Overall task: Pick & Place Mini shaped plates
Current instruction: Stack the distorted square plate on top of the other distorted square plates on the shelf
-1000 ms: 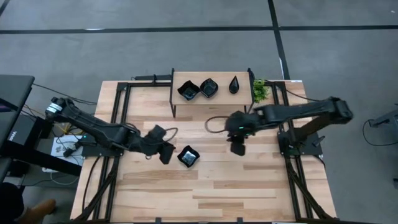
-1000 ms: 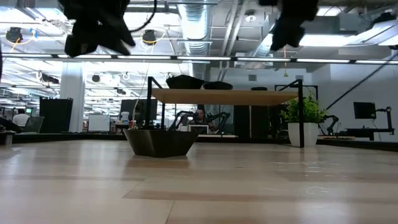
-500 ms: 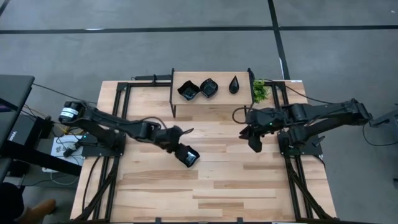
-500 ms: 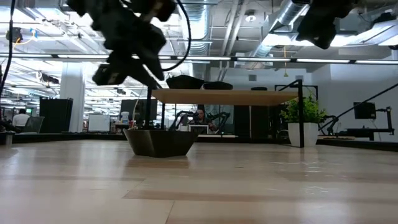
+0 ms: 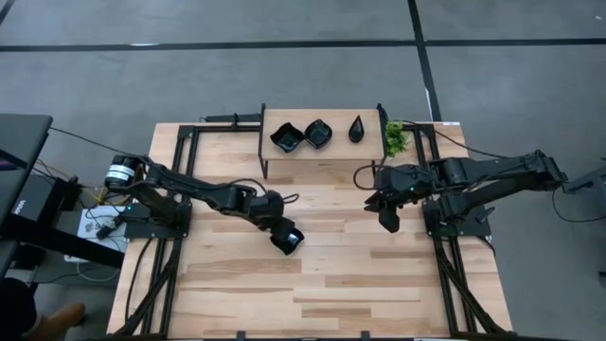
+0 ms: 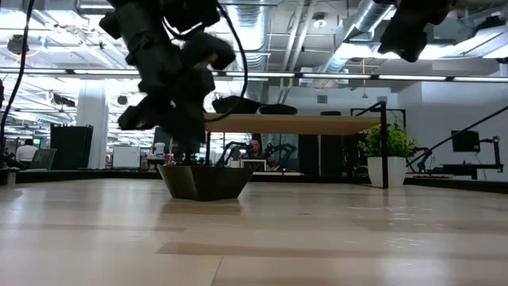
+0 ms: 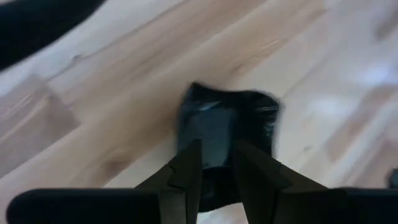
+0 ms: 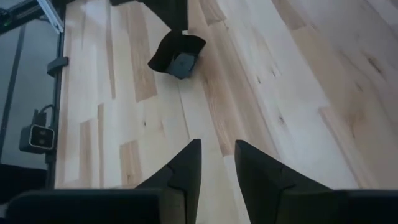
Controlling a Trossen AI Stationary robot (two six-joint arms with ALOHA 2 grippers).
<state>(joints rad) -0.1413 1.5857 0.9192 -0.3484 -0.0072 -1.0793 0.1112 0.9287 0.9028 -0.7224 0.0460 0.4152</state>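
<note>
High view: left gripper (image 5: 281, 235), fingers narrowly parted, over the square plate (image 5: 291, 240); right gripper (image 5: 386, 220) narrowly parted, empty, aloft.

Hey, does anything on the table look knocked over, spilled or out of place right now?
Nothing stands out. One black dish sits upright on the table under the left gripper; three more dishes sit level on the small shelf. The right gripper hovers empty.

Light wooden table (image 5: 331, 284) bearing one wavy-edged black plate (image 5: 288, 239) near its centre. Behind that plate stands a small raised shelf (image 5: 322, 150) carrying three black plates (image 5: 317, 133); a green plant (image 5: 396, 138) stands just beside the shelf.
</note>
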